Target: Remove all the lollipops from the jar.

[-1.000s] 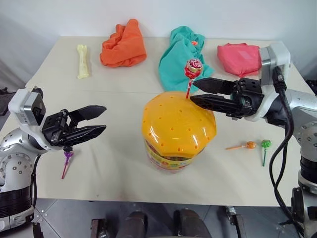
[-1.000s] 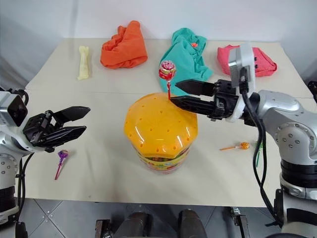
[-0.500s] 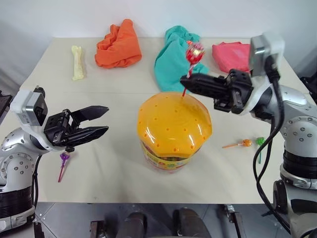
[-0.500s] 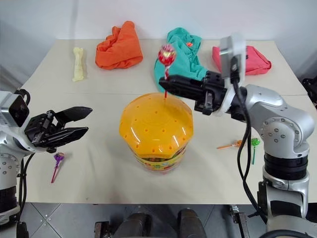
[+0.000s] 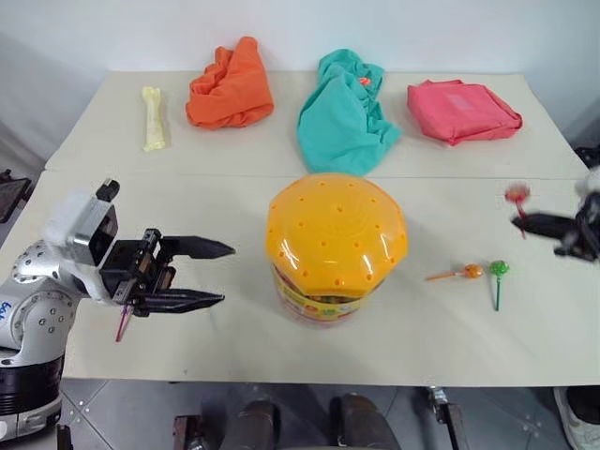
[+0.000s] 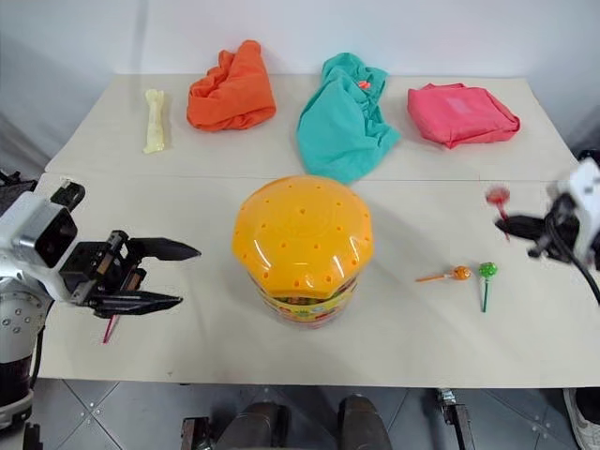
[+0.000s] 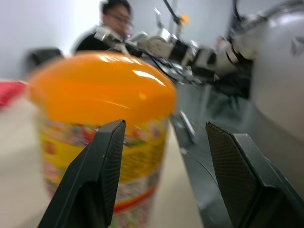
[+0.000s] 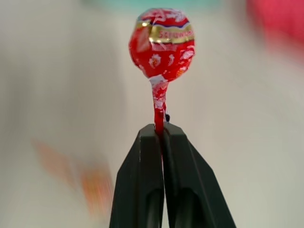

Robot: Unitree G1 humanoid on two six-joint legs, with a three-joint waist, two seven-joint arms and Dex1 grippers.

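Right end effector [image 8: 159, 135] was clamped on the red lollipop [image 8: 162, 42] right of the jar [image 5: 336, 246]; left end effector [image 5: 217, 274] stood apart, left of it.

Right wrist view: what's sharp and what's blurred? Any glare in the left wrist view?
Right wrist view: red lollipop and right gripper clamping its stick are sharp, the background smeared. Left wrist view: jar soft, with bright highlights on its orange lid; the left gripper's fingers are crisp.
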